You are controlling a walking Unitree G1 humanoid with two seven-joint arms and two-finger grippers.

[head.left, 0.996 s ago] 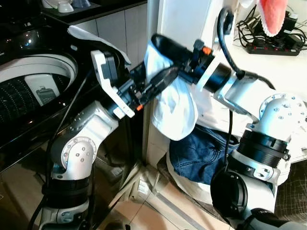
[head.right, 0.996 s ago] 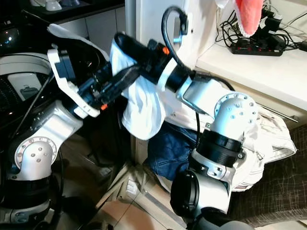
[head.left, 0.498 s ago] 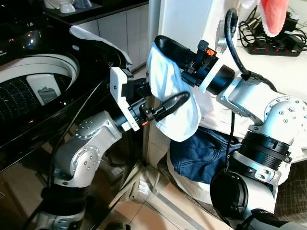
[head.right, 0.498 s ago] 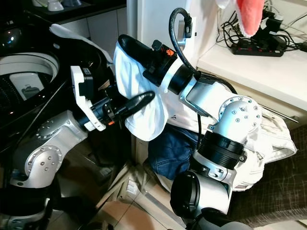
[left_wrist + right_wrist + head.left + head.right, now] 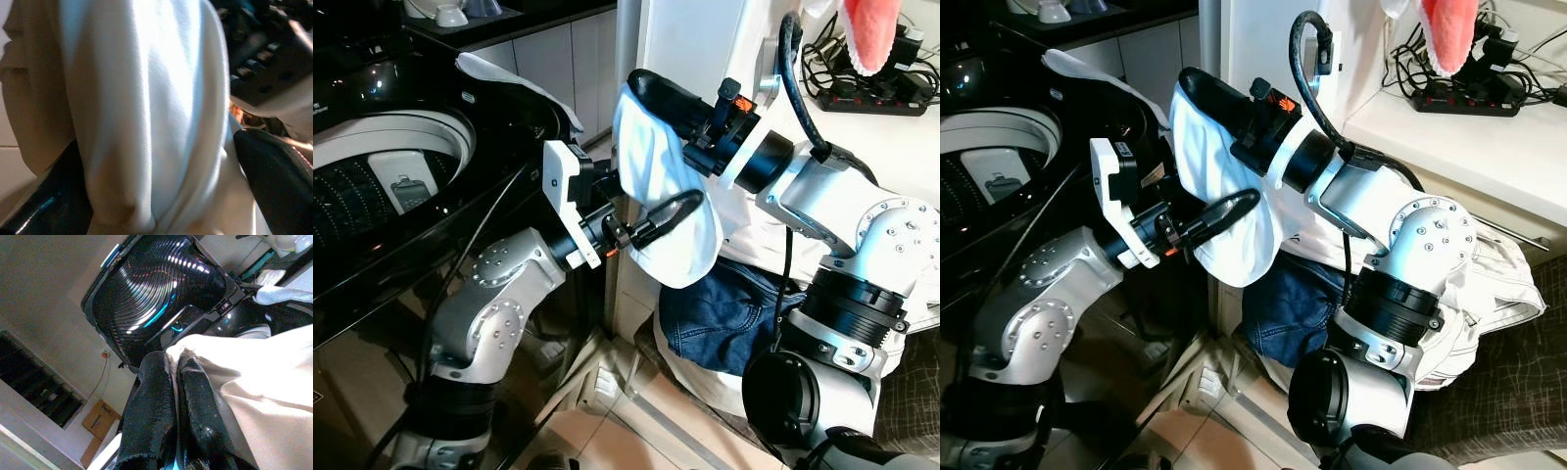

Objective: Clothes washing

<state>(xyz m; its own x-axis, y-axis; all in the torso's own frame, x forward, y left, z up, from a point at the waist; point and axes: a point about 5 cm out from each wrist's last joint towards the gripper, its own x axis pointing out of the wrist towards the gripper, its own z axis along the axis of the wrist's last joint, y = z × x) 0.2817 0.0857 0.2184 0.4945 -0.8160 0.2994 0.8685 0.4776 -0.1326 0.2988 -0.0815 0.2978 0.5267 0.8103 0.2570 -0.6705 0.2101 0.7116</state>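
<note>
Right gripper (image 5: 171, 382): the two black fingers pressed together on the top edge of a white cloth garment (image 5: 661, 196), which hangs free below them, in the air just to the right of the black top-loading washing machine (image 5: 372, 186).

Left gripper (image 5: 671, 211): fingers spread, one to each side of the hanging garment's lower half, as its wrist view shows; not yet closed on it.

Progress, judged: early. Garment lifted but not over the machine's open drum. More laundry waits: dark blue denim piece (image 5: 724, 313) and pale cream clothes (image 5: 1489, 284), heaped low, to the right of the machine behind the right arm.

Hard to tell: what kind of garment; whether the drum holds anything; the heap's container, covered by the arm.
</note>
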